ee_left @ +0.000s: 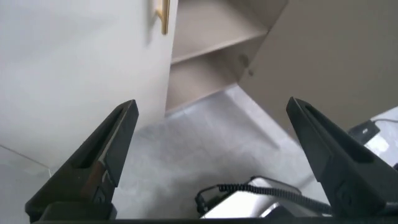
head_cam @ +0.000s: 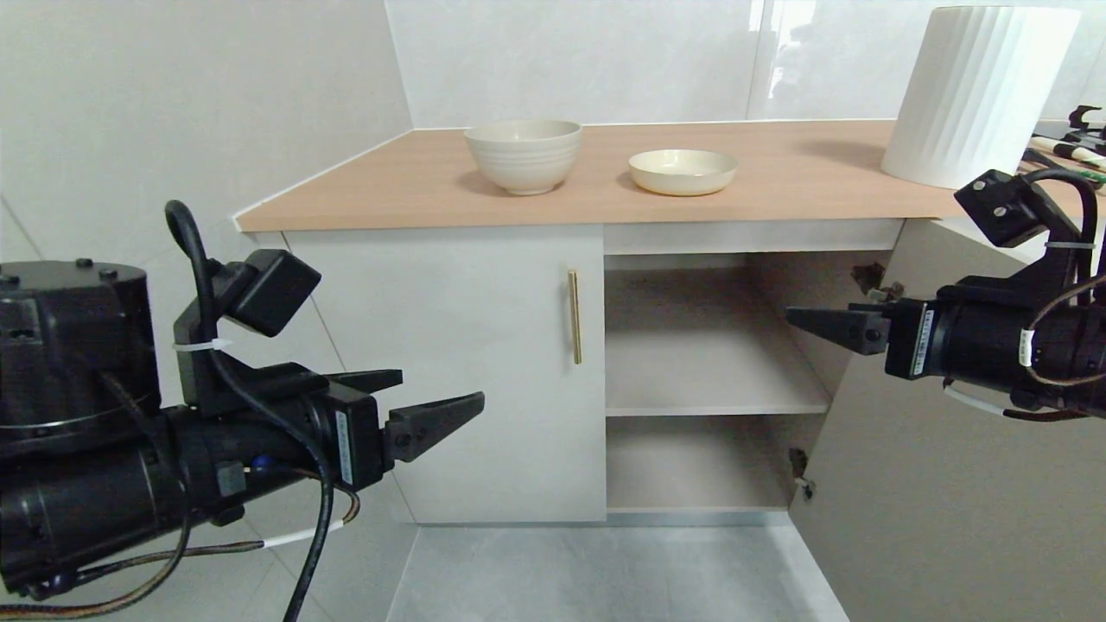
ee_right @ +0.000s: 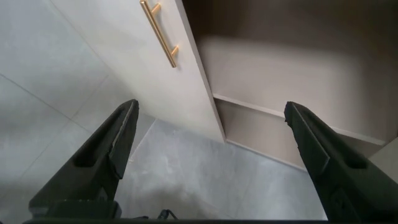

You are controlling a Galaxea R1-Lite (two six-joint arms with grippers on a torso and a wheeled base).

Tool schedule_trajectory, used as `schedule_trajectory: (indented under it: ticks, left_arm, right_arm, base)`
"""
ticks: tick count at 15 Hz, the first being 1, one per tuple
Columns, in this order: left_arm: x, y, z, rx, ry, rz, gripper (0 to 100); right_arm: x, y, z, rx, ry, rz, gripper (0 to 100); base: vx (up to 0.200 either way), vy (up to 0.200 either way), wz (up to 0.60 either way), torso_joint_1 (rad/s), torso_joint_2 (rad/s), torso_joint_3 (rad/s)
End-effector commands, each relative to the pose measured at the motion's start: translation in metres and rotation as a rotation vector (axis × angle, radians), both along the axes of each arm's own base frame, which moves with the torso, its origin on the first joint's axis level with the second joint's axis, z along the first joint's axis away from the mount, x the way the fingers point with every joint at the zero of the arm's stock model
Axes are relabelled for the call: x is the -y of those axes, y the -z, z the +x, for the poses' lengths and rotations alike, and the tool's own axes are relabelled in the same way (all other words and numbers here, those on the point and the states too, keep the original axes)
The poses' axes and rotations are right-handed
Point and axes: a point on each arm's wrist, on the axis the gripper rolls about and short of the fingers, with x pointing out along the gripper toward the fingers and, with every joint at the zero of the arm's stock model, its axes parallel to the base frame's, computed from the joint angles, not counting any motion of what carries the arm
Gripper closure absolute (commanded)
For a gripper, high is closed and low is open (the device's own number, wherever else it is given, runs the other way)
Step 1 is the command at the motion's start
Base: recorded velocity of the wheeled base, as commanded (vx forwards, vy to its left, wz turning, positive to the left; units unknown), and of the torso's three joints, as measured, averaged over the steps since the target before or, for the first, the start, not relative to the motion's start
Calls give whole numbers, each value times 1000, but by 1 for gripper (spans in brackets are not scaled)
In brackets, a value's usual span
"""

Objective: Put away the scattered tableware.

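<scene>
A bowl point(head_cam: 523, 154) and a dish point(head_cam: 683, 170) are set on the surface point(head_cam: 389, 192); the left gripper point(ee_left: 211, 104) and right gripper point(ee_right: 210, 106) are held with fingers spread.

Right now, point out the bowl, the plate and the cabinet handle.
bowl point(head_cam: 523, 164): head view, on its ribbed outer wall.
plate point(head_cam: 683, 168): head view, on its inner hollow.
handle point(head_cam: 575, 316): head view, on the middle of the bar.

Near the right end of the counter point(head_cam: 778, 194) the white ribbed container point(head_cam: 981, 95) reached almost to the picture's top edge, the small items point(head_cam: 1070, 152) beside it were half-hidden and too small to identify, and the near wall of the bowl point(head_cam: 524, 160) hid its inside.
</scene>
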Motion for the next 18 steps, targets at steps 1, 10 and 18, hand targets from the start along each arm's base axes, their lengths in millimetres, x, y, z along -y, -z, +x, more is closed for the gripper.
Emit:
schedule_trajectory:
  ticks: [1,10,18]
  left_arm:
    - [-5,-5,0,16,-21,-8,0]
    - [-17,-12,1,38,-76,-18,0]
    - [-20,-20,-8,73,-68,-34,0]
  right_arm:
    - [0,0,-1,2,-1,1,0]
    - [0,0,-5,3,-12,2,0]
    - [3,13,-11,90,-37,-19,0]
  base:
    - [200,0,0,7,2,-2]
    - [178,0,0,2,1,4]
    - [0,0,0,0,0,0]
